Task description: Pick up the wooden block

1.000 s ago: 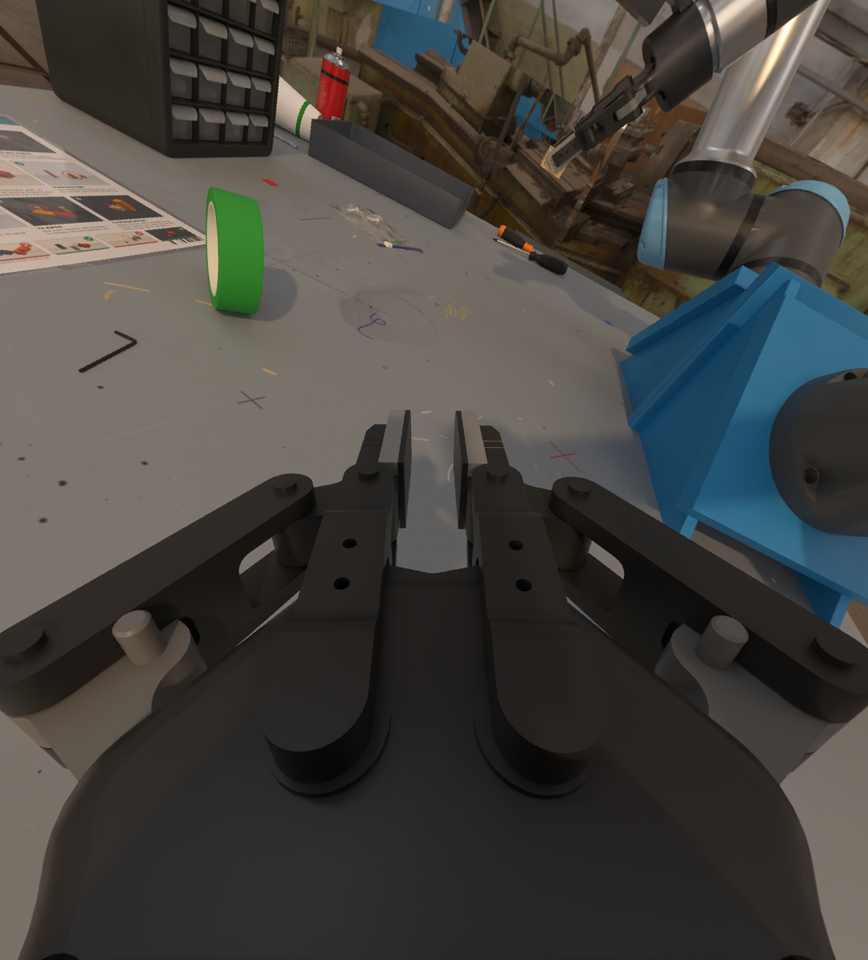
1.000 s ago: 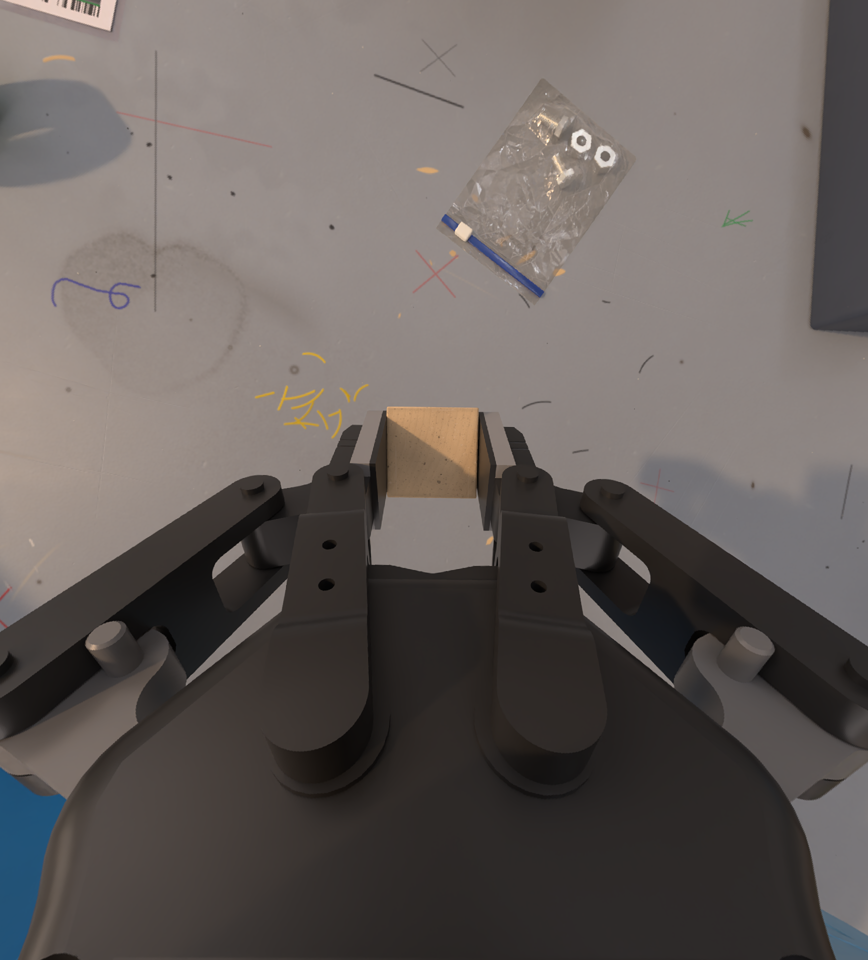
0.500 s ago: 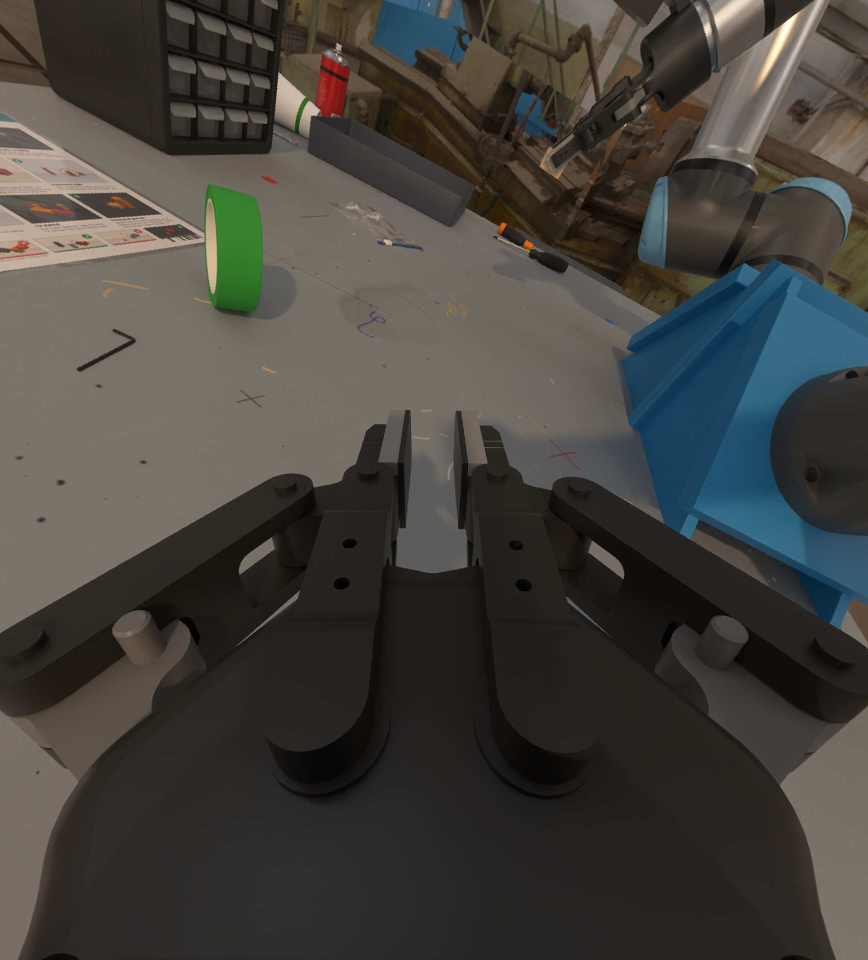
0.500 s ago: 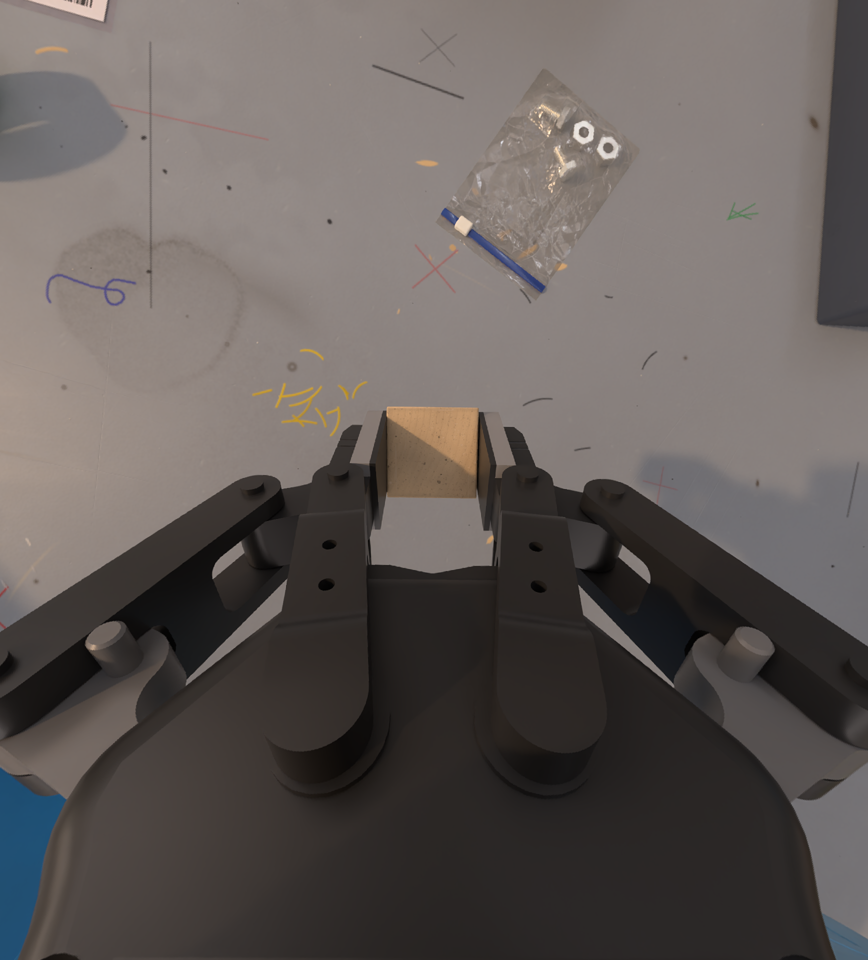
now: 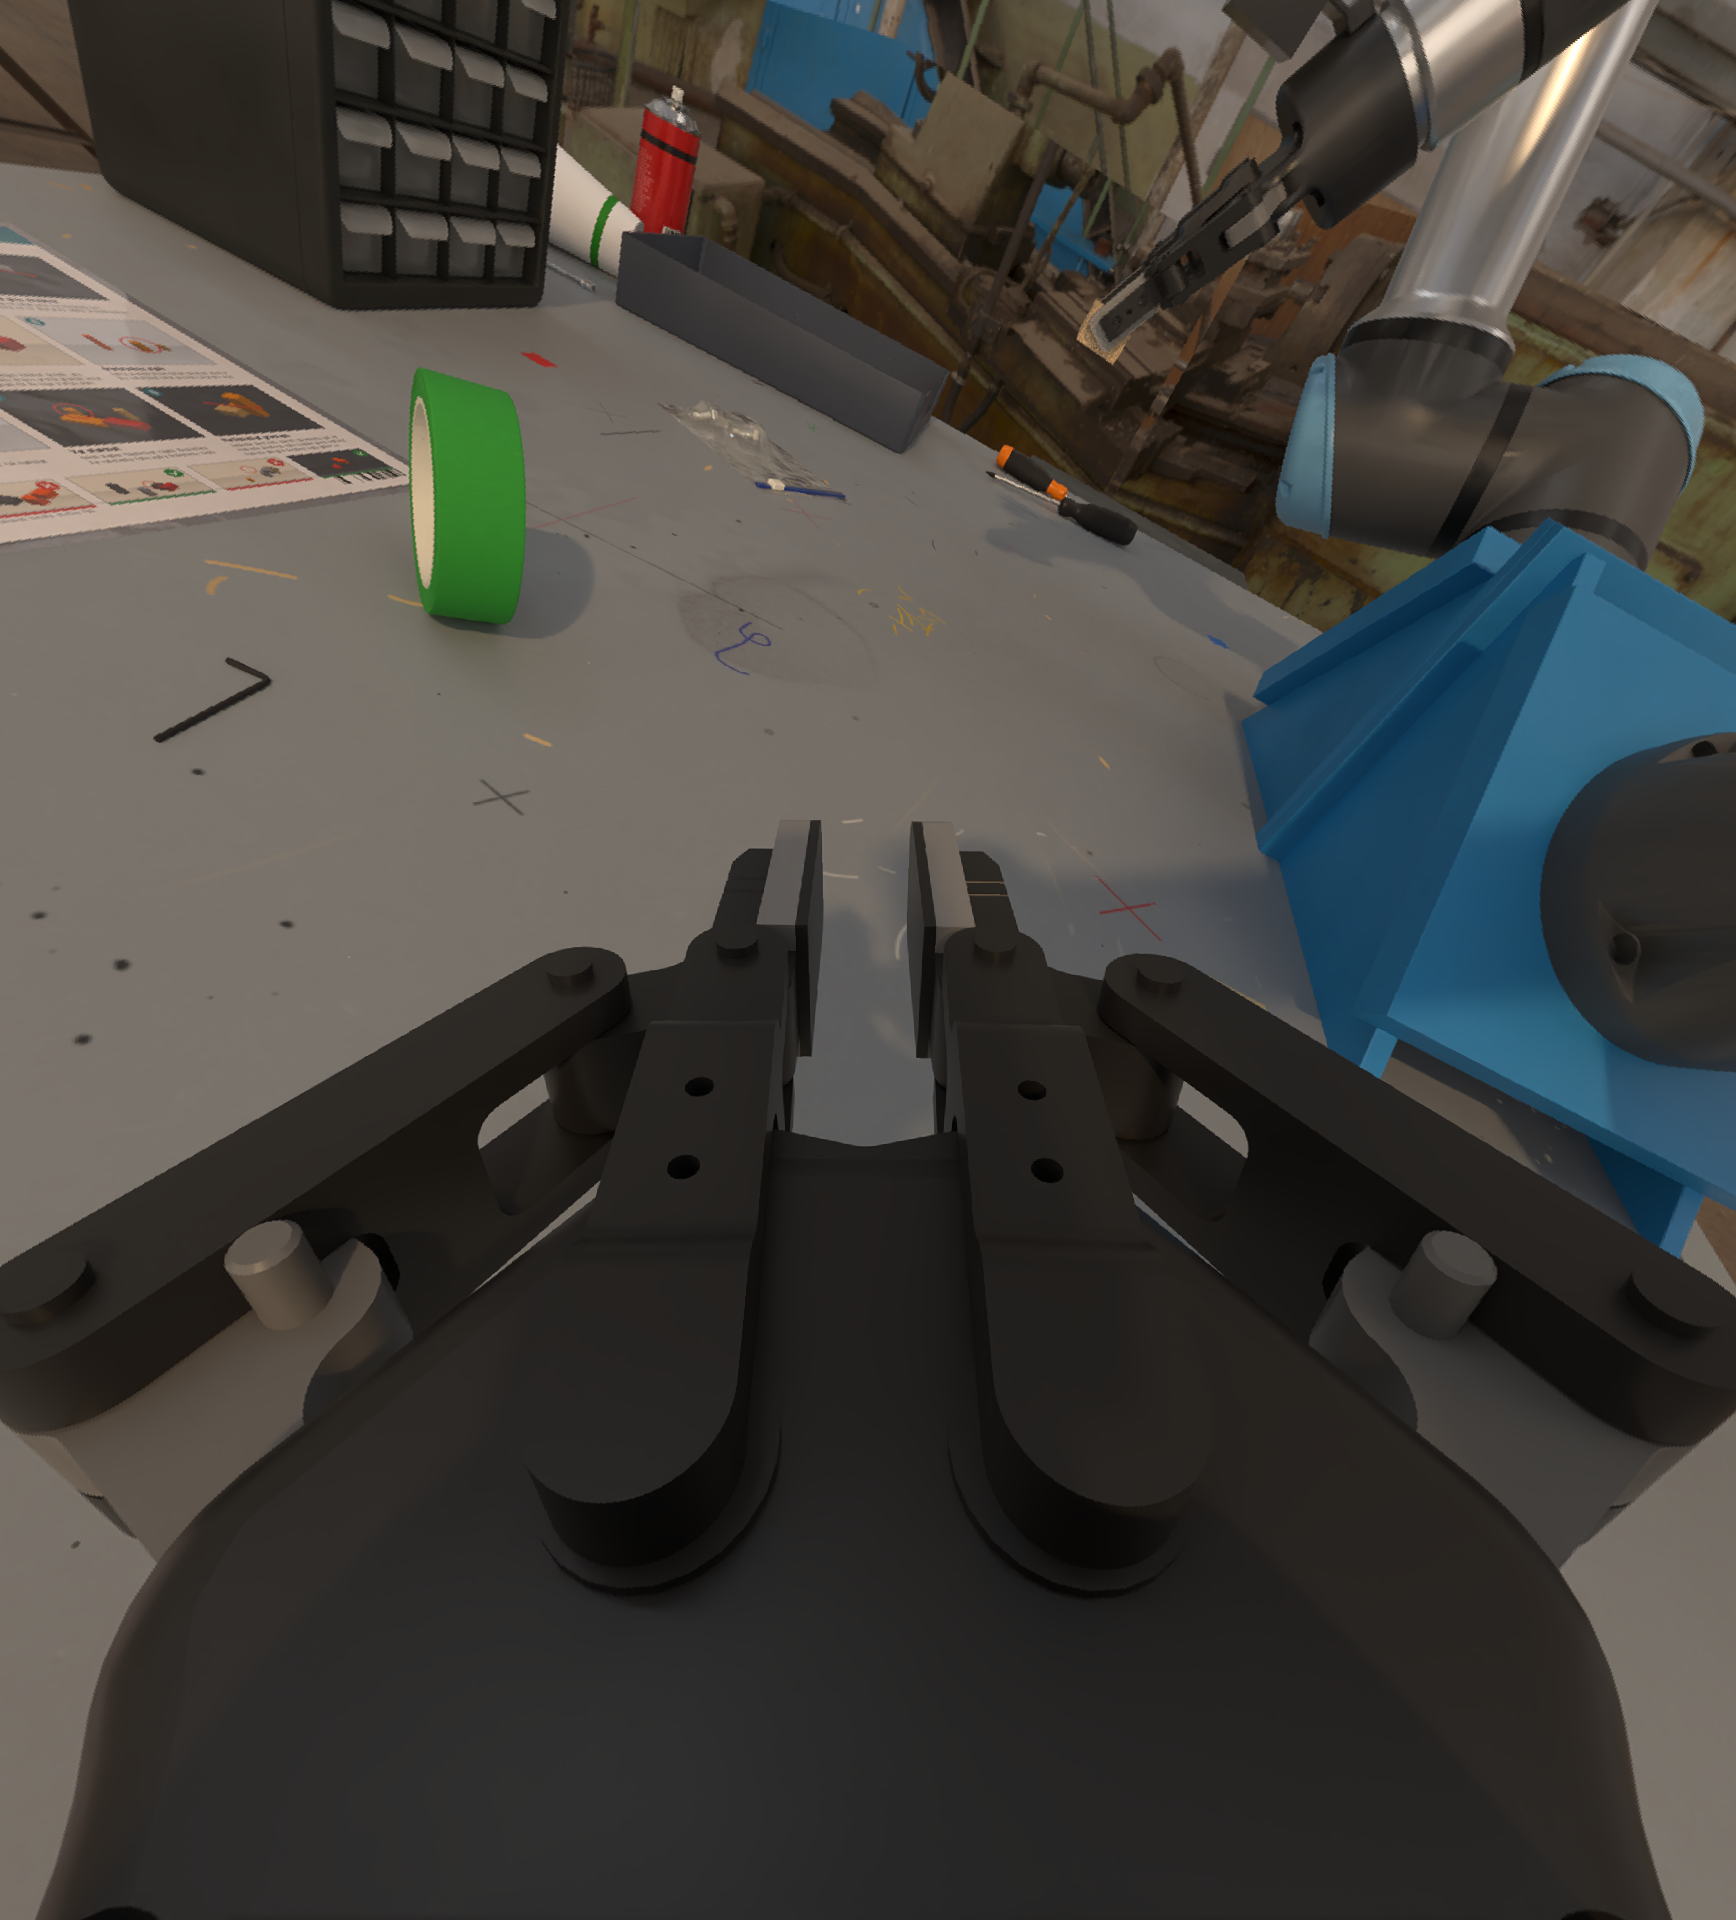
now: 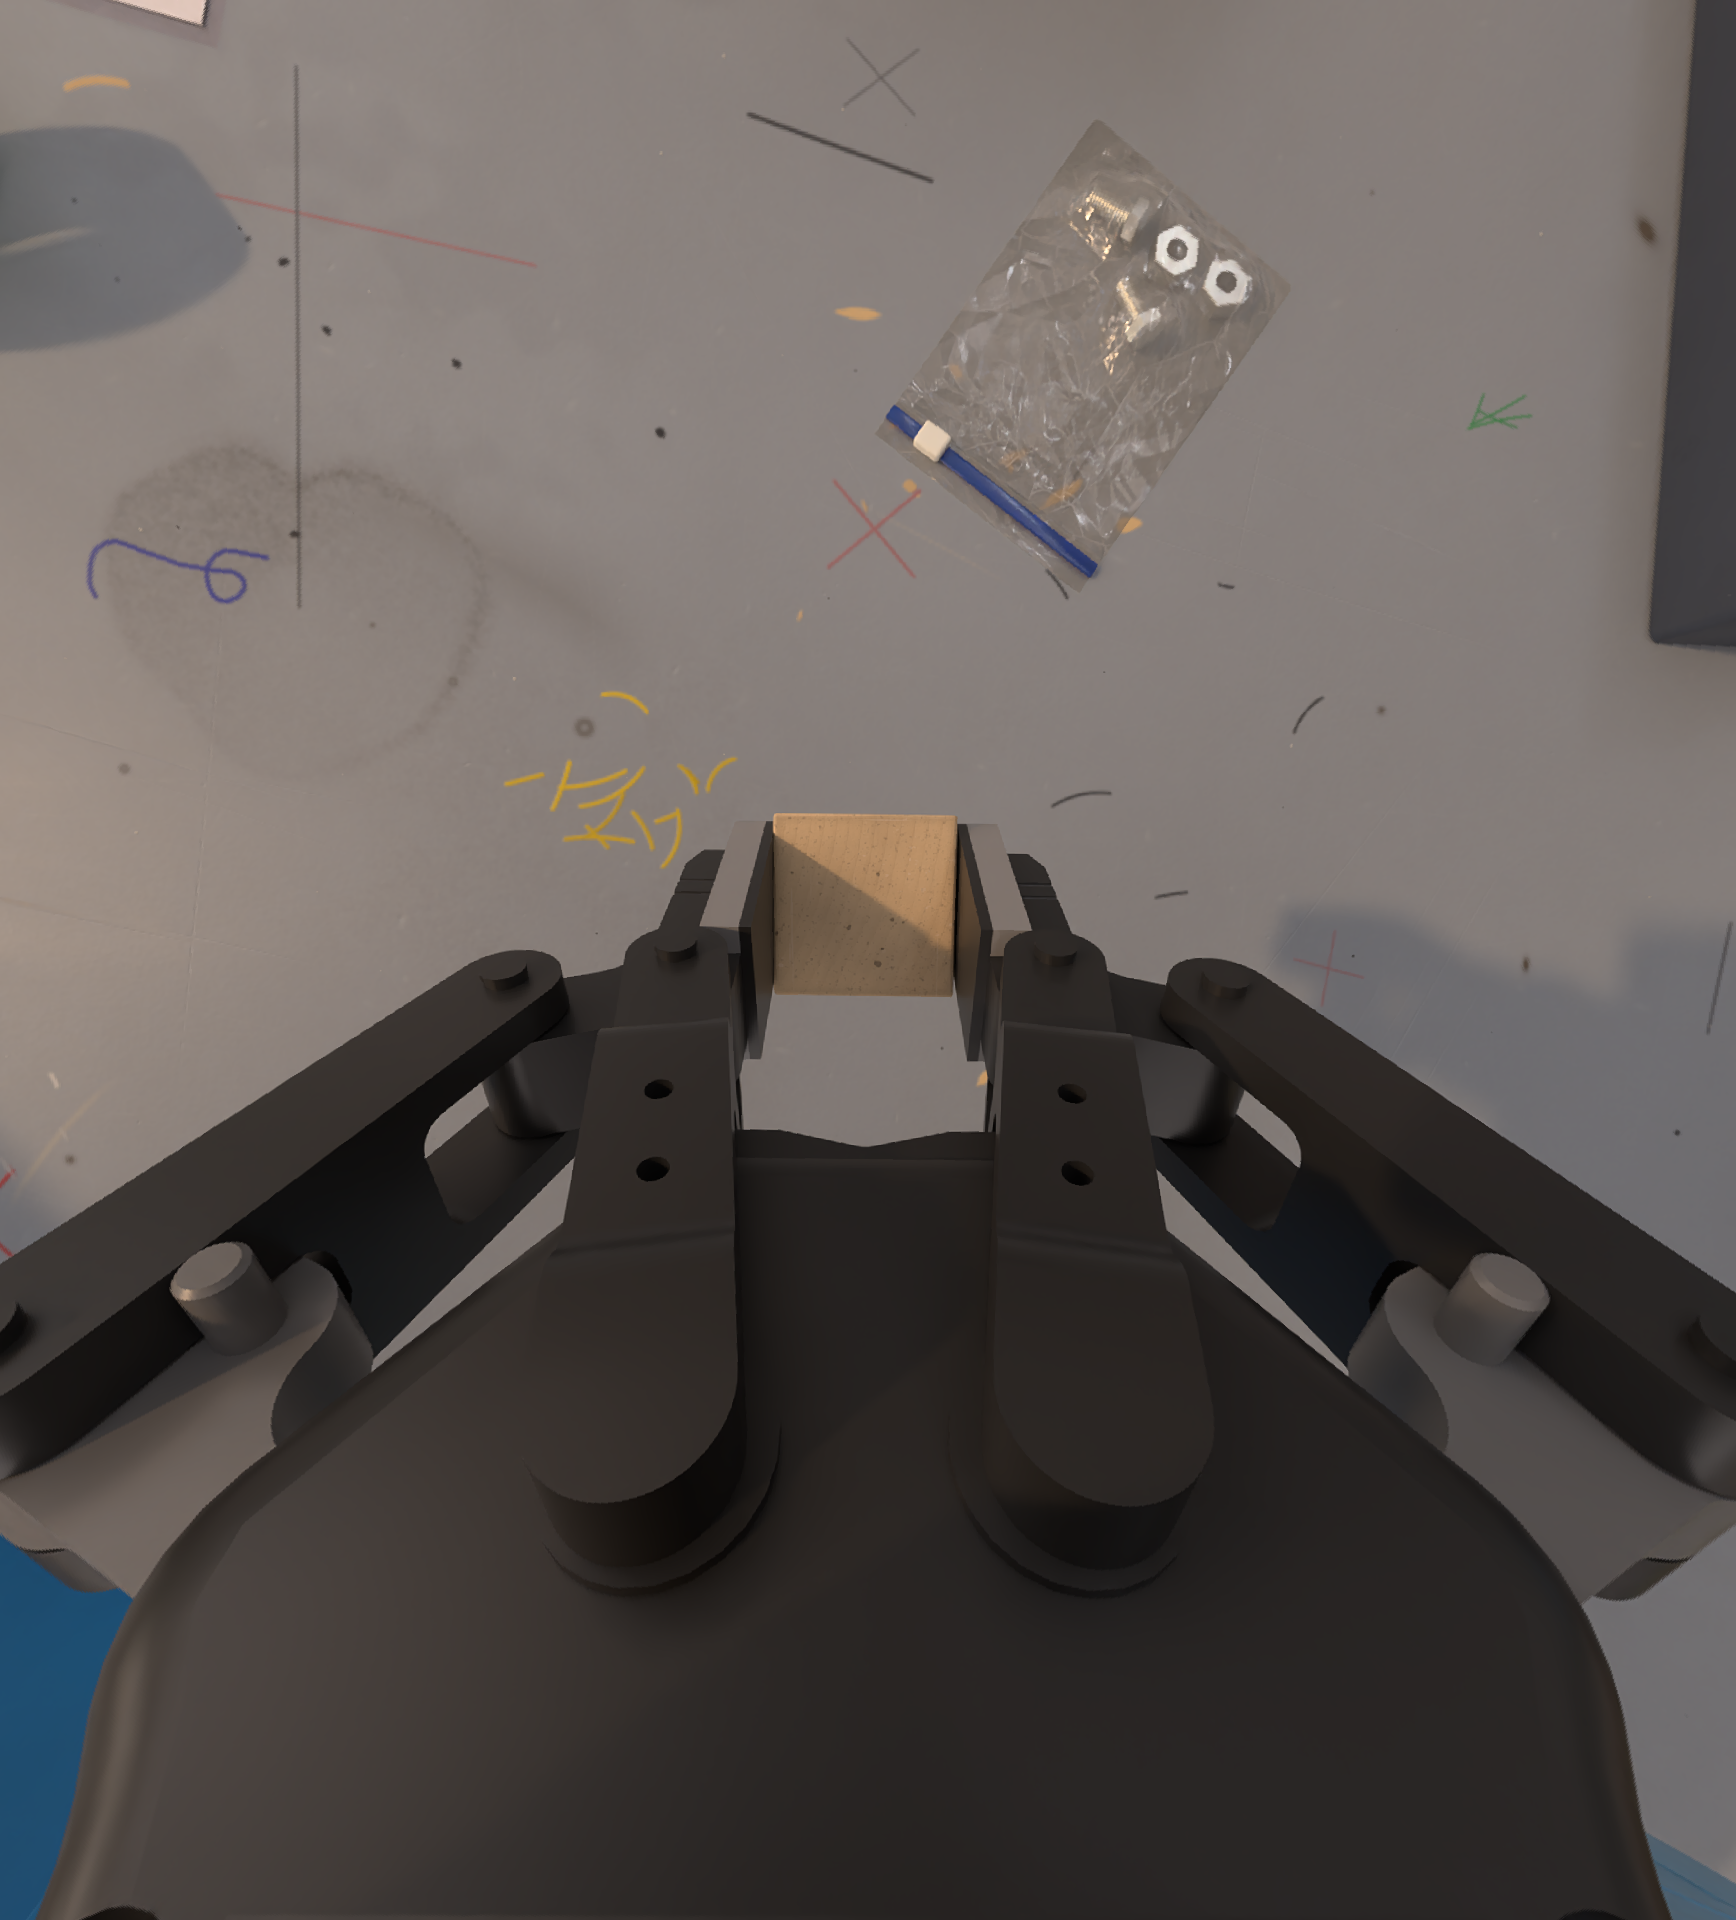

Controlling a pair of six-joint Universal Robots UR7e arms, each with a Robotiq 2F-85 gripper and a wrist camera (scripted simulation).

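Across the grey tabletop [image 6: 635, 312]: black drawer cabinet [image 5: 324, 135] at the far edge, blue arm mount [image 5: 1466, 831], printed sheet [image 5: 95, 395], dark grey tray [image 5: 770, 332], green tape roll [image 5: 469, 499] standing on edge, clear bag of nuts and bolts [image 6: 1082, 343]. Well above the tabletop, right pincer [image 6: 864, 904] clamped on both sides of the wooden block [image 6: 864, 904], held clear of the surface. Lower down, left pincer [image 5: 864, 883] narrowly parted, nothing between the pads, tilted over bare tabletop.
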